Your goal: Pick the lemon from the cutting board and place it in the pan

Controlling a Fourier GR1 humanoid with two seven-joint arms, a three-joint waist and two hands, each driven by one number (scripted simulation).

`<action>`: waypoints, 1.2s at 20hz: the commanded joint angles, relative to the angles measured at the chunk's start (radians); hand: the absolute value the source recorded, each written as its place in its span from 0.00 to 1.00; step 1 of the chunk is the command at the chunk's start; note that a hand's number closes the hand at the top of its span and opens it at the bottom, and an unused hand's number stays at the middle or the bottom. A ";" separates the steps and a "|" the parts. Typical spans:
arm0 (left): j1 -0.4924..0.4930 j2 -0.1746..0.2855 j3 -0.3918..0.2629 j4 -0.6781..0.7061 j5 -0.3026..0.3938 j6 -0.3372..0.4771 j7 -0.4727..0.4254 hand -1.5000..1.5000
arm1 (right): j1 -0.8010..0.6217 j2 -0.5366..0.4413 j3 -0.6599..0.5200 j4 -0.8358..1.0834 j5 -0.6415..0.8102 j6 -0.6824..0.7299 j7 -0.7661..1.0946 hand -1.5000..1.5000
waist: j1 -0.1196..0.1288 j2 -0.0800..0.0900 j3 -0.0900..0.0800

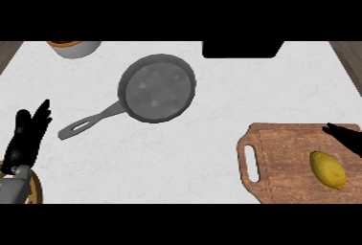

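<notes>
Counter: a white counter [191, 158] seen from steeply above, with both of the robot's hands at its side edges.
Lemon: a yellow lemon [328, 170] lies on its side on the cutting board, close to the board's right edge and toward its near corner.
Cutting board: a brown wooden cutting board [283, 143] with a slot handle on its left side sits at the counter's near right corner.
Pan: a grey pan [157, 88] sits toward the far middle of the counter, well apart from the board. It has nothing in it, and its handle points toward the near left.
Right hand: the right hand [345, 137] shows only as dark fingers at the right edge, over the board's far right corner. The fingers look straight and hold nothing, and they are near the lemon but not touching it.
Left hand: the left hand [27, 139] rests at the counter's left edge, fingers up and relaxed, holding nothing.
Other things: a pale cup [74, 48] stands at the far left corner, and a black box [243, 49] at the far edge.
Step in hand: the approach to the lemon, judging by the unfilled hand beside it.
Next move: the right hand would need to come down toward the near edge, curl round the lemon and lift it, then carry it left and away across the counter to the pan.
</notes>
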 commanded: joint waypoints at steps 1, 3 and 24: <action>0.015 -0.029 0.020 -0.001 -0.027 -0.001 -0.039 0.50 | -0.053 0.071 0.037 0.104 0.111 0.005 -0.036 0.00 | 0.004 0.001 0.000; -0.050 -0.048 0.021 0.046 -0.053 -0.001 0.011 0.50 | -0.007 0.063 -0.004 0.053 0.118 0.045 -0.078 0.00 | -0.003 0.000 0.000; 0.056 -0.116 0.105 -0.065 -0.132 -0.075 -0.002 0.50 | -0.066 0.288 -0.033 0.222 0.377 0.075 -0.168 0.00 | 0.002 0.000 0.000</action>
